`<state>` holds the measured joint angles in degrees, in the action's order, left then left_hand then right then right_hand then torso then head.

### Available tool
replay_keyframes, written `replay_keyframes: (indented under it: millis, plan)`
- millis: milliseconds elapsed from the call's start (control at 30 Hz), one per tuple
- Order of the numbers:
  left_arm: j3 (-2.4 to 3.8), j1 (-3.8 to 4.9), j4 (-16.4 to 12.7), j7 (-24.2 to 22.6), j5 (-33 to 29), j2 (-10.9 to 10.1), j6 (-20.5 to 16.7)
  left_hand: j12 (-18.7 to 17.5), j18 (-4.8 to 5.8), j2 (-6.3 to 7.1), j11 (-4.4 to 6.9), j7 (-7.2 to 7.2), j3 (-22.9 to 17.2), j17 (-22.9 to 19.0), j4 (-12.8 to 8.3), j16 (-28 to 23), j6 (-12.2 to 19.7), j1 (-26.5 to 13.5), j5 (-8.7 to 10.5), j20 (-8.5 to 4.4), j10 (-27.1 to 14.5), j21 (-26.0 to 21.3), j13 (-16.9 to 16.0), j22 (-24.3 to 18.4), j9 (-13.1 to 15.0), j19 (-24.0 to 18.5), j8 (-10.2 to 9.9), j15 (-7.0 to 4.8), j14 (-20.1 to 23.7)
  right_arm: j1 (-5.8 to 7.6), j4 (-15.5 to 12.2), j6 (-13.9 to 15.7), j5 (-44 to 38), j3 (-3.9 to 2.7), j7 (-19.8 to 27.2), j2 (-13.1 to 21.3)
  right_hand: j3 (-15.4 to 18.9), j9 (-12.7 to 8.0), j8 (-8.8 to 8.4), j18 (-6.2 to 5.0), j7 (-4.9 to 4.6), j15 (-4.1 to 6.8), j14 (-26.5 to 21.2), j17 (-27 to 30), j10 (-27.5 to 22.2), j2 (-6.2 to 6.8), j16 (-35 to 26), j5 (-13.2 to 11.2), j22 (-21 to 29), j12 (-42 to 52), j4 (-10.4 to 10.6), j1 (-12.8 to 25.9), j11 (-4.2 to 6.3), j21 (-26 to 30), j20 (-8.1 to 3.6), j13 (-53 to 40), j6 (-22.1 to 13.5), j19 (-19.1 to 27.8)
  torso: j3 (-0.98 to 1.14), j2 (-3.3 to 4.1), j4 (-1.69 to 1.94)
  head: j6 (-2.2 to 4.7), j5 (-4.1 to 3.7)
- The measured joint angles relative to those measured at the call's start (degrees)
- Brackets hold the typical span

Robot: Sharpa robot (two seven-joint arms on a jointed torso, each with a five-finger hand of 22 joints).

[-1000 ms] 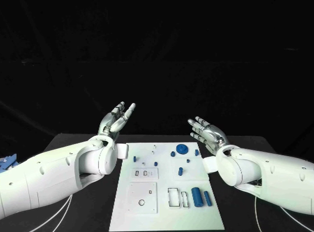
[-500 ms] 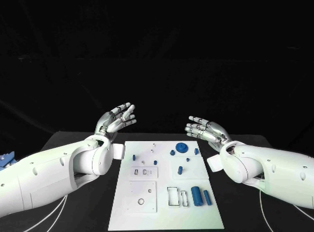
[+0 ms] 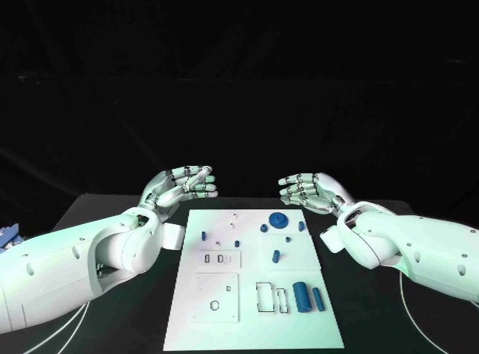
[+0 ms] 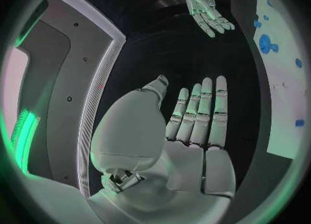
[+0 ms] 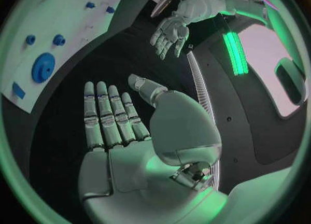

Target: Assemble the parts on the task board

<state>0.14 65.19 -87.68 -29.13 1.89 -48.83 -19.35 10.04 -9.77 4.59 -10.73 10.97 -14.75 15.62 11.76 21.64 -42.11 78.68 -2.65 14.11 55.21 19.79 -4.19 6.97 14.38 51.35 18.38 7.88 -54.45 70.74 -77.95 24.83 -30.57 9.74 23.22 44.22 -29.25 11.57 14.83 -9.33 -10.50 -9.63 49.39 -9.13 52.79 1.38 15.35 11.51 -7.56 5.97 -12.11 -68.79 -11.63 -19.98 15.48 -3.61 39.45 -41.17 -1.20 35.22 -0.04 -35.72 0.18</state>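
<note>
The white task board (image 3: 255,324) lies in the middle of the black table between my arms. Blue parts sit on it: a round disc (image 3: 277,218) at the far end, small pegs (image 3: 277,257) around the middle, and two cylinders (image 3: 301,296) near the right edge. My left hand (image 3: 184,184) hovers beyond the board's far left corner, holding nothing, its fingers (image 4: 201,110) stretched out side by side. My right hand (image 3: 311,192) hovers beyond the far right corner, also holding nothing, its fingers (image 5: 107,112) straight. Each wrist view shows the other hand across the gap: the right hand (image 4: 204,3) and the left hand (image 5: 170,32).
Several rectangular and round recesses (image 3: 266,299) are cut into the near half of the board. Bare black table (image 3: 111,203) runs along both sides of the board. The disc (image 5: 44,67) and the board (image 5: 71,22) also appear in the right wrist view.
Both hands have tipped from an upright pose inward toward each other above the table's far end. The parts on the board have not moved.
</note>
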Motion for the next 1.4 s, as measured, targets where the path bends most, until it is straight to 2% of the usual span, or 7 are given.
replay_keyframes:
  millis: [167, 267, 400, 667, 833, 1033, 1400]
  plan:
    - [0.04, 0.45, -1.9, 0.9, 2.2, -1.8, 2.0, 0.0, 0.01, 1.36, 1.11, 0.38, -1.5, 2.7, -1.0, 2.8, -2.0, 0.8, 0.0, -1.55, 3.0, 1.6, -0.1, 0.4, 0.5, 3.2, 0.3, -1.4, -3.5, 0.95, 0.5, 0.0, -8.3, -0.1, -1.6, 0.1, -0.4, 0.3, 0.71, -0.01, -0.73, 2.09, 7.1, -2.4, 5.4, 0.86, 2.0, 0.0, -2.3, -0.7, -0.4, -0.9, 1.35, -4.7, -1.85, -0.1, 4.7, -4.5, -0.03, 1.1, 0.18, 0.14, -0.23]
    - [0.07, 0.81, -3.7, 1.7, 4.0, -3.3, 3.0, 0.0, 0.01, 2.19, 1.41, 0.4, -2.1, 4.3, -1.3, 4.7, -2.0, 0.7, 0.0, -2.13, 3.7, 2.6, -0.1, 0.7, 0.6, 4.5, 0.3, -1.88, -4.8, 1.76, 0.6, -0.1, -14.7, -0.2, -3.3, 0.0, 0.8, 1.2, 1.53, -0.01, -0.27, 7.0, 22.2, -10.1, 14.1, 2.43, 9.5, 3.9, -11.6, -1.6, -1.5, -2.4, 4.45, -20.2, -6.86, -0.7, 11.9, -11.7, -0.04, 1.92, 0.34, 0.31, -0.4]
    - [0.44, 1.03, -6.2, 2.6, 6.2, -4.9, 4.2, -0.9, 0.02, 2.56, 1.72, 0.38, -2.6, 7.1, -1.5, 8.4, -2.4, 0.3, 0.0, -2.88, 4.0, 4.4, -0.1, 1.5, 0.8, 6.1, 0.2, -2.46, -5.9, 2.92, 0.9, -0.8, -24.2, -0.37, -6.5, -0.4, 1.0, 2.0, 1.08, -0.02, 0.51, 8.77, 28.5, -16.1, 15.7, 3.14, 14.7, 4.6, -17.5, -2.0, -1.5, -1.7, 5.7, -29.2, -8.67, -0.9, 13.8, -13.1, -0.1, 3.1, 0.54, 0.52, -0.49]
    - [1.12, 1.16, -10.1, 4.1, 9.2, -6.6, 5.9, -2.1, 0.02, 3.05, 1.72, 0.38, -3.5, 13.3, -1.7, 16.4, -2.4, -0.2, 0.0, -3.35, 4.0, 8.0, -0.1, 3.4, 1.1, 6.5, -0.8, -2.71, -5.5, 4.62, 0.9, -3.1, -42.4, -0.43, -14.6, -1.3, -0.6, 3.2, 0.07, -0.88, 1.02, 9.75, 32.6, -23.0, 17.3, 4.24, 21.3, 4.6, -20.5, -1.4, 0.0, -0.6, 6.73, -33.5, -9.42, -2.2, 14.1, -15.5, -0.36, 5.22, 1.26, 0.92, -1.22]
    - [1.43, 1.26, -11.4, 4.8, 10.4, -6.9, 6.5, -2.4, 0.02, 3.05, 1.72, 0.38, -3.5, 14.3, -1.8, 17.6, -2.4, -0.2, 0.0, -3.35, 4.0, 8.6, -0.1, 3.8, 1.2, 6.5, -1.0, -2.63, -5.2, 5.18, 0.9, -4.4, -50.0, -0.45, -18.8, -2.1, -2.2, 4.5, -0.72, -0.84, 1.89, 9.95, 34.4, -36.5, 17.6, 4.98, 37.1, 3.4, -30.0, -1.3, 1.2, 0.2, 7.02, -40.3, -9.87, -3.1, 13.5, -22.2, -0.47, 6.31, 1.68, 1.08, -1.6]
    - [1.63, 1.6, -12.4, 5.2, 11.2, -7.2, 7.0, -2.6, 0.02, 3.05, 1.72, 0.38, -3.5, 14.7, -1.8, 18.0, -2.4, -0.2, 0.0, -3.35, 4.0, 8.9, -0.1, 4.0, 1.2, 6.5, -1.2, -2.65, -4.8, 5.32, 1.1, -5.8, -55.0, -0.46, -22.4, -3.0, -3.8, 5.4, -1.93, 1.37, 1.68, 9.95, 34.3, -46.4, 16.5, 5.89, 47.7, 3.1, -40.0, -1.9, 2.0, 0.3, 6.92, -46.4, -9.74, -3.2, 11.6, -27.9, -0.61, 7.39, 2.15, 1.34, -1.86]
    - [1.69, 1.75, -12.7, 5.6, 11.8, -7.2, 7.4, -2.8, 0.02, 3.04, 1.72, 0.38, -3.8, 15.6, -1.8, 19.5, -2.3, -0.2, 0.0, -3.35, 4.0, 9.8, -0.1, 4.5, 1.3, 6.5, -1.2, -2.65, -4.8, 5.41, 1.0, -8.3, -58.8, -0.45, -26.4, -4.0, -4.6, 6.8, -2.96, 2.25, 1.8, 9.75, 34.5, -55.7, 12.9, 7.33, 57.6, 0.3, -46.2, -2.1, 3.7, 1.3, 6.41, -49.8, -9.42, -2.7, 9.6, -31.5, -1.0, 8.64, 2.85, 1.3, -2.32]
